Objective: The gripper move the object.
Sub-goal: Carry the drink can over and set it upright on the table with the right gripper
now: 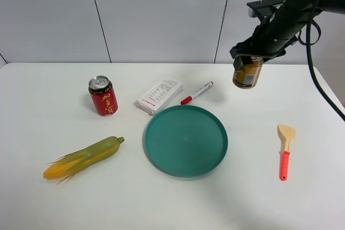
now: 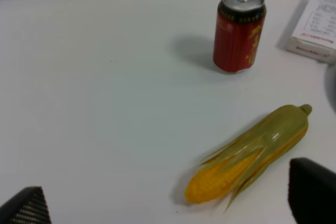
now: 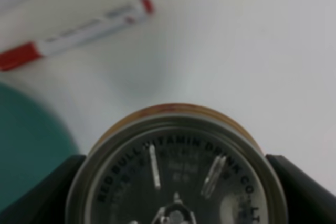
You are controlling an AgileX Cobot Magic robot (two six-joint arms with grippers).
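My right gripper (image 1: 249,60) is shut on the gold-yellow can (image 1: 247,72) and holds it upright in the air, above the table's far right part, beyond the green plate (image 1: 186,140). In the right wrist view the can's silver top (image 3: 177,174) fills the lower part, with a black finger (image 3: 302,187) on either side. My left gripper (image 2: 168,203) is open and empty; only its two black fingertips (image 2: 313,187) show, above the table near the corn (image 2: 251,155).
A red can (image 1: 103,96) stands at the left, with the corn (image 1: 83,157) in front of it. A white box (image 1: 159,95) and a red-capped marker (image 1: 197,92) lie behind the plate. A wooden spatula with a red handle (image 1: 284,150) lies at the right.
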